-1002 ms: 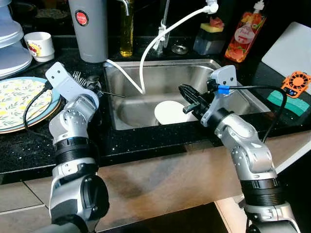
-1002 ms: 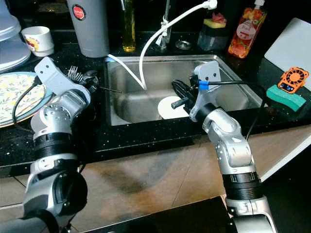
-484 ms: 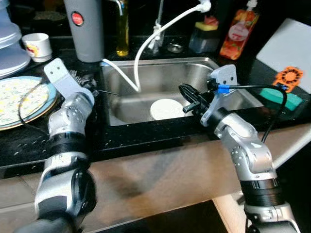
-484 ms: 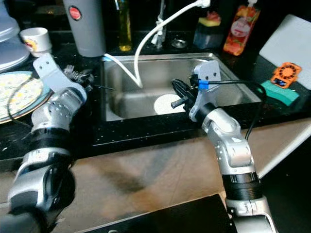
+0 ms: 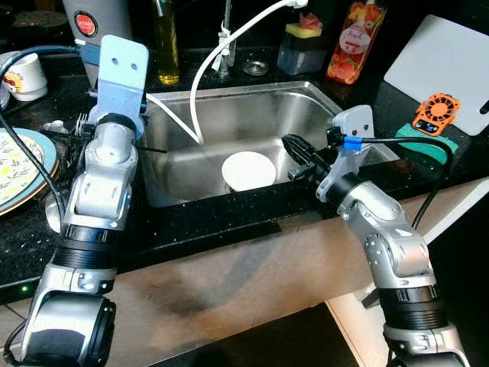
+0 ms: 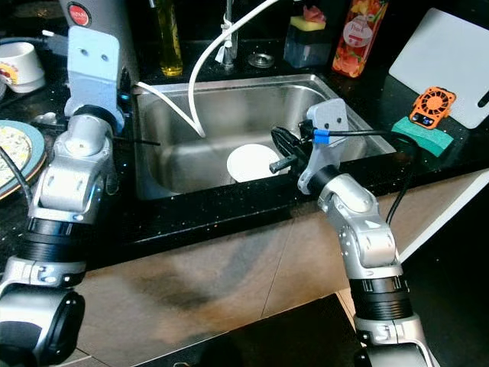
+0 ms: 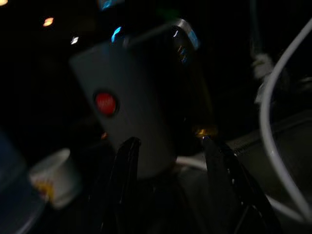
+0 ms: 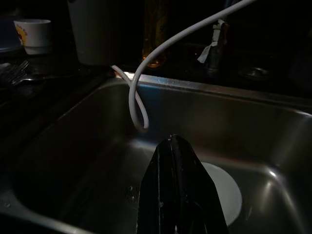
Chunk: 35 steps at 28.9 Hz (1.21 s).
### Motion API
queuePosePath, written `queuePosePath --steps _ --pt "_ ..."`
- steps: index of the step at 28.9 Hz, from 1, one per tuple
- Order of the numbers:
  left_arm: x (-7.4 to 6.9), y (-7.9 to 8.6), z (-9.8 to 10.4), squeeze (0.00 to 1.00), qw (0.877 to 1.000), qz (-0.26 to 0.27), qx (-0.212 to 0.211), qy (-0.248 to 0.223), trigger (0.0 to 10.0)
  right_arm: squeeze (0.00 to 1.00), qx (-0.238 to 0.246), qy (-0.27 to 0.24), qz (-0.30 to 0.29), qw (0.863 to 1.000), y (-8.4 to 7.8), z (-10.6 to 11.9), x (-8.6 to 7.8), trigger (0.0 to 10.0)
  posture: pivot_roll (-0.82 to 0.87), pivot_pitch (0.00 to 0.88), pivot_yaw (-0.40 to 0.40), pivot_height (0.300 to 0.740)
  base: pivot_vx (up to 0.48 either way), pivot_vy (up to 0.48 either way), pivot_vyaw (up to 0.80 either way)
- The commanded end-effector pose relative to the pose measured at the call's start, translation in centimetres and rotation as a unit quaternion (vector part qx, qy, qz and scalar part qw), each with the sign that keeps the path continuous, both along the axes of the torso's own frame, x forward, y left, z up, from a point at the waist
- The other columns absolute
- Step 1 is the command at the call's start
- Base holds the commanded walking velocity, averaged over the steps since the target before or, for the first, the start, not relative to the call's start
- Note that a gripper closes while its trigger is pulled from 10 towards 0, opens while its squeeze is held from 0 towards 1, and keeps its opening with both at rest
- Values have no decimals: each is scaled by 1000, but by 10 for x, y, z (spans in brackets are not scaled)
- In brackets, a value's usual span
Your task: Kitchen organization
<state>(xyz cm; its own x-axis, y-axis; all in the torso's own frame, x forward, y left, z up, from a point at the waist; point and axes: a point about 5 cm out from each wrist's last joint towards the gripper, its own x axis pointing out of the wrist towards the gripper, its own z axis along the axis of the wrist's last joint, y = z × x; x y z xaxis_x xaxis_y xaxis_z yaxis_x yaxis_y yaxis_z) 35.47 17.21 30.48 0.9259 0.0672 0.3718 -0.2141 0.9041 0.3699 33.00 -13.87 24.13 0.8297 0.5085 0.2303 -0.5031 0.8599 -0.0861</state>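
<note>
From the head camera I see the steel sink set in the black desk, with a white plate lying flat on the sink floor and a white hose curling down into the basin. My right gripper hangs over the sink's near right side, just beside the plate and above it; the forearm reaches in from the desk edge with the elbow bent. The right wrist view adds what the head view cannot: the two black fingers are pressed together with nothing between them, pointing level toward the sink's far wall.

My left arm is raised upright at the sink's left edge. Its wrist view is dark, yet I can make out the left gripper spread wide, the fingers framing a grey canister with a red round badge, not touching it. A white cup stands near the canister.
</note>
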Motion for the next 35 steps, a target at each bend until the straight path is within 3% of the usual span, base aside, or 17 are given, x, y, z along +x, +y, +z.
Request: queuePosePath --steps 1,4,7,10,12,18,25,28,35 --pt "-6 -7 1 0 999 -51 -20 2 10000 0 6 3 -2 1000 0 -1 -1 10000 114 84 -44 740 0 0 0" --pt "-9 -8 1 0 994 -88 -71 13 10000 0 14 -1 -9 1000 0 0 -1 10000 114 84 -44 740 0 0 0" --pt "-14 -9 6 0 995 -101 -15 -7 10000 0 45 -13 -51 998 -4 4 2 10000 122 78 -44 740 0 0 0" --pt "-19 -14 7 0 990 -142 -4 -2 10000 0 86 -20 -81 993 -9 7 4 10000 124 72 -44 740 0 0 0" --pt "-23 -18 5 0 982 -183 -41 8 10000 0 124 -24 -102 987 -11 10 4 10000 125 67 -41 740 0 0 0" --pt "-27 -27 -1 0 963 -230 -138 18 10000 0 177 -23 -130 975 -10 10 4 10000 119 53 -41 740 0 0 0" --pt "-27 -31 -11 0 961 -227 -156 33 10000 0 219 -15 -173 960 -16 9 8 10000 117 44 -42 740 0 0 0" --pt "-27 -31 -11 0 962 -228 -148 33 10000 0 234 -11 -186 954 -19 8 9 10000 115 46 -40 740 0 0 0" --pt "-28 -32 -7 0 974 -220 -56 10 10000 0 216 -45 -225 949 -29 12 7 10000 112 50 -40 740 0 0 0"
